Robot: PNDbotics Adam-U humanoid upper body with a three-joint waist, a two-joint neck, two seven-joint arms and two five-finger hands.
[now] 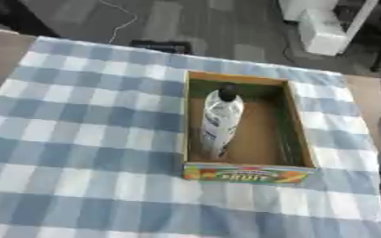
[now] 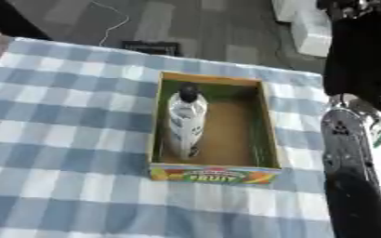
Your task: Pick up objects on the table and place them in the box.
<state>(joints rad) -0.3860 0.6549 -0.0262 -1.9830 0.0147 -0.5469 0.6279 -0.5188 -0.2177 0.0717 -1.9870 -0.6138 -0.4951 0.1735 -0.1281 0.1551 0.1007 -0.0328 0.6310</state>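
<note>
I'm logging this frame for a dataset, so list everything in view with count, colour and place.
bottle: one, white with a black cap, standing inside the box along its left wall
box: one, cardboard, a colourful FRUIT label on its near wall, open top, right of the table's middle
tablecloth: one, blue and white checks, covering the table
cable: one, pale, on the grey floor beyond the table
white unit: one, on the floor, upper right
right arm: one, black and silver, along the right edge; its hand is not seen

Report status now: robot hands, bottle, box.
Right arm at right edge, robot hands unseen. Bottle standing inside box. Nothing else on checked cloth.
</note>
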